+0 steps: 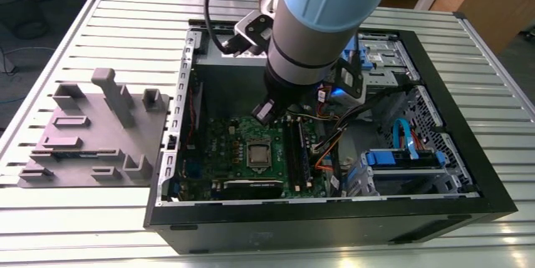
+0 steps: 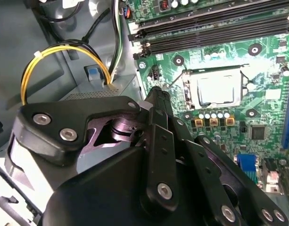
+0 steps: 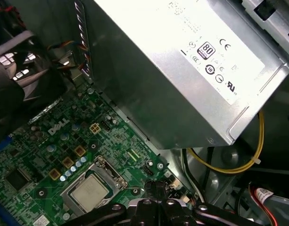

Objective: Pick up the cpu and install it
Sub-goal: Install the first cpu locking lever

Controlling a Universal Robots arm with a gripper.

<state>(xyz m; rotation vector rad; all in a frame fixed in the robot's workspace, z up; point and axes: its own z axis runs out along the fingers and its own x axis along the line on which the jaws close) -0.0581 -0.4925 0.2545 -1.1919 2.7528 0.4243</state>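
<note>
Now your gripper (image 2: 156, 94), fingers pressed together on nothing, hangs near the cpu (image 1: 259, 154) at the exterior view's lower centre.

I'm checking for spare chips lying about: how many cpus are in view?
1. The cpu lies in the socket on the green motherboard inside the open case, visible in all three views. Another could be hidden under the arm.
</note>
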